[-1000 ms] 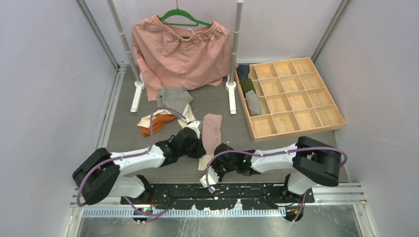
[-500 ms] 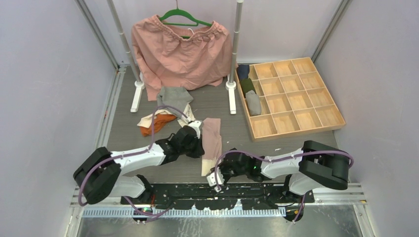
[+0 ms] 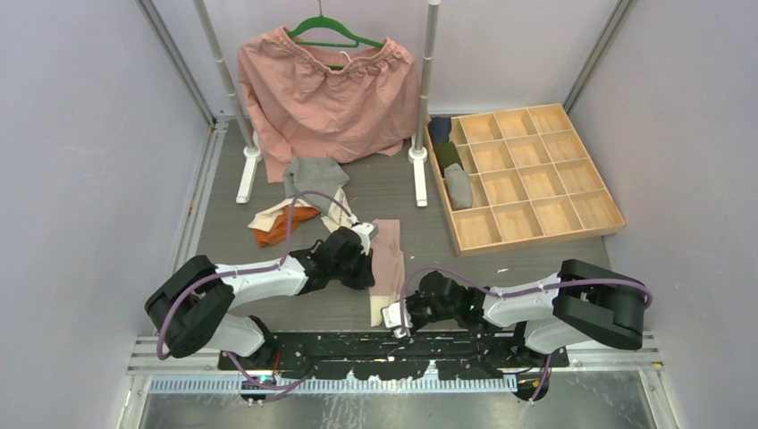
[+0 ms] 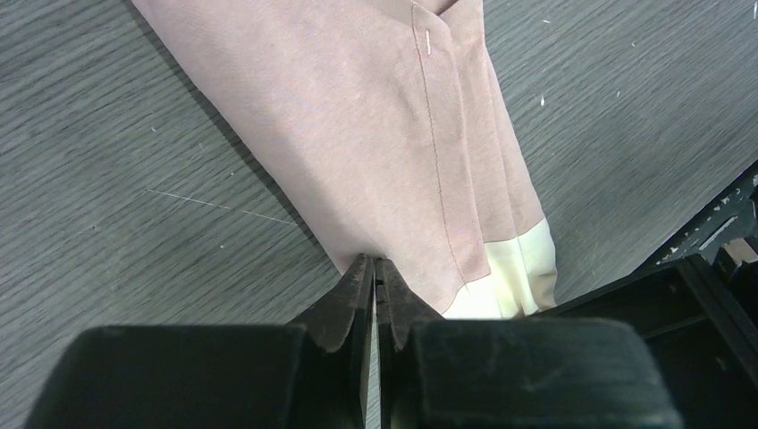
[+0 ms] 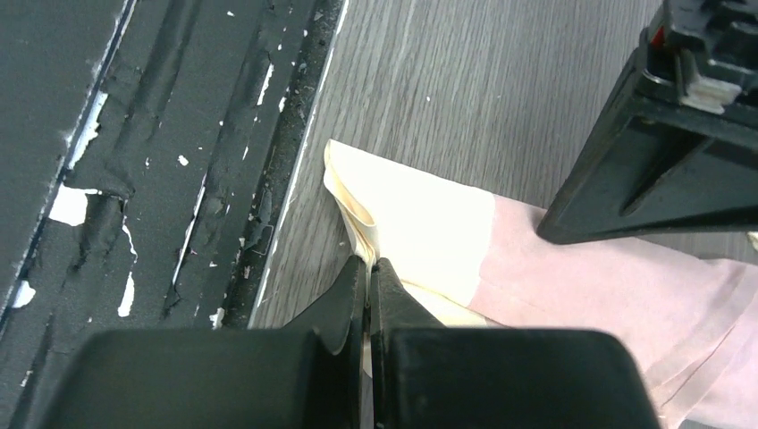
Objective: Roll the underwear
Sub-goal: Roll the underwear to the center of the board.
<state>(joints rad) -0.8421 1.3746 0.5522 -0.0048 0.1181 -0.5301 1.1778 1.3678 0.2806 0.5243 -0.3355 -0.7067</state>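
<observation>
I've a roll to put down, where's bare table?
Bare table lies between the pink underwear and the wooden tray, and left of the cloth pile. Crowded where the left pincer and right pincer pinch it.

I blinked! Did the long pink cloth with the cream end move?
Yes. The long dusty-pink cloth underwear with a cream end slid toward the near table edge, away from the white rack foot.

Robot lab enclosure: plain grey walls (image 3: 89,134), aluminium framing (image 3: 167,45), mounting rail (image 3: 197,384).

Open tabletop (image 3: 427,234) separates pink underwear (image 3: 388,250) from tray (image 3: 536,239); cloth pile (image 3: 299,198) crowds left.
</observation>
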